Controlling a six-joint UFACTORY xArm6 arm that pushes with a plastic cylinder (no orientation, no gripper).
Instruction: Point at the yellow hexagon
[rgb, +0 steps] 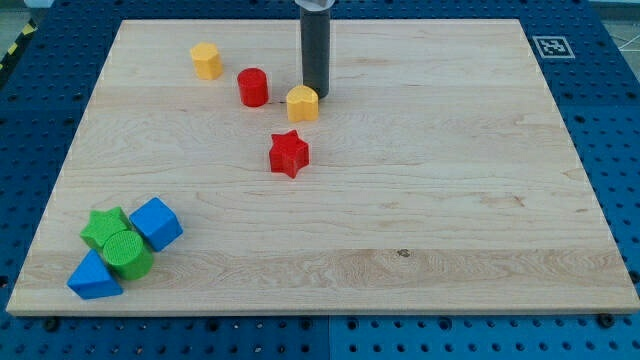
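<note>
Rod (315, 50) over a wooden counter (450, 200): the dark shaft comes down from 12 o'clock, and its tip (315, 96) rests on the wood just beside a yellow block (302, 103). That block sits at about 8 o'clock from the tip, so close that contact cannot be ruled in or out. No claw shows in this view, and the arm ends in the plain rod, so no open or closed state can be told.

A second yellow block (206, 61) stands well apart, at 10 o'clock from the tip, near the counter's far edge. Only this far yellow block looks many-sided, so it is the hexagon; the one beside the tip is a heart.

A red cylinder (253, 87) stands between the two yellow blocks, near the first one at its 10 o'clock. A red star (289, 153) lies at 6 o'clock from the first yellow block, apart from it.

Four more blocks crowd the counter's 7 o'clock corner. A green star (104, 228) and a blue cube (156, 223) sit side by side. A green cylinder (125, 253) presses in at their 6 o'clock, and a blue triangle (95, 277) lies at the cylinder's 8 o'clock.

A printed marker (552, 46) sits just off the counter's 1 o'clock corner.
</note>
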